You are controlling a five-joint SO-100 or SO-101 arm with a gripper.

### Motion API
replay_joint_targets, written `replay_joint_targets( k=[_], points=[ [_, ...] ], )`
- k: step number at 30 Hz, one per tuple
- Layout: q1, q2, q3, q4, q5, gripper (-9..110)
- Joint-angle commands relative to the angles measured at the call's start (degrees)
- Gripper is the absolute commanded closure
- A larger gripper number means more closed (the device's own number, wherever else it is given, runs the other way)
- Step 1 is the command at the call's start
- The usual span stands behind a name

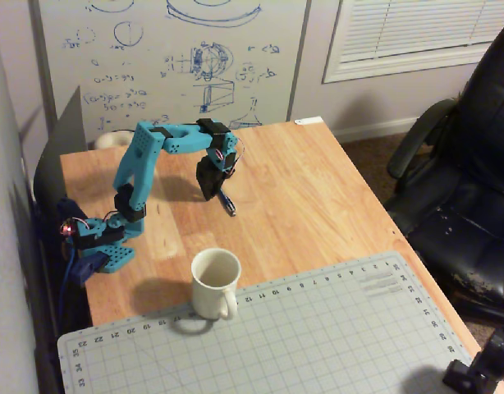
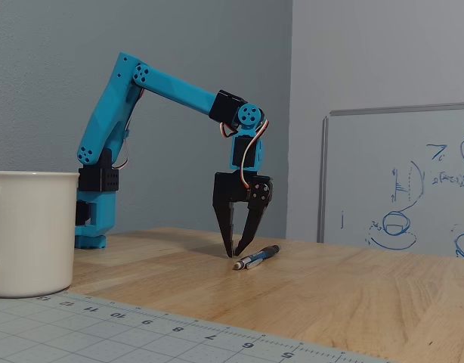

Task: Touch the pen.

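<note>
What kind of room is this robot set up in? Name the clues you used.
Probably a home office or hobby workspace: a wooden table with a cutting mat, a scribbled whiteboard behind it, and a black office chair.

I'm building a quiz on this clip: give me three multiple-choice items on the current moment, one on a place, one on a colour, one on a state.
1. Where does the pen lie?
A. on the bare wood
B. on the cutting mat
C. in the mug

2. What colour is the mug?
A. red
B. white
C. black

3. How is the gripper posed?
A. lying sideways
B. fingers down by the pen
C. raised high

Answers: 1 A, the fixed view shows it on the wooden table. 2 B, plainly white in both views. 3 B, its tips sit just above the wood beside the pen.
</note>
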Motion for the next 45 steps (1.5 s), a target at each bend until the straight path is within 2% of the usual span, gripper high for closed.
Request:
replay_joint_targets(
  k=[1,12,45],
  points=[
    [0.0,4.22,-1.85,-0.44,-0.53,101],
    [0.0,4.22,-1.14,-13.01,-0.44,101],
    [0.0,7.03,-1.76,-13.18,0.18,101]
  ],
)
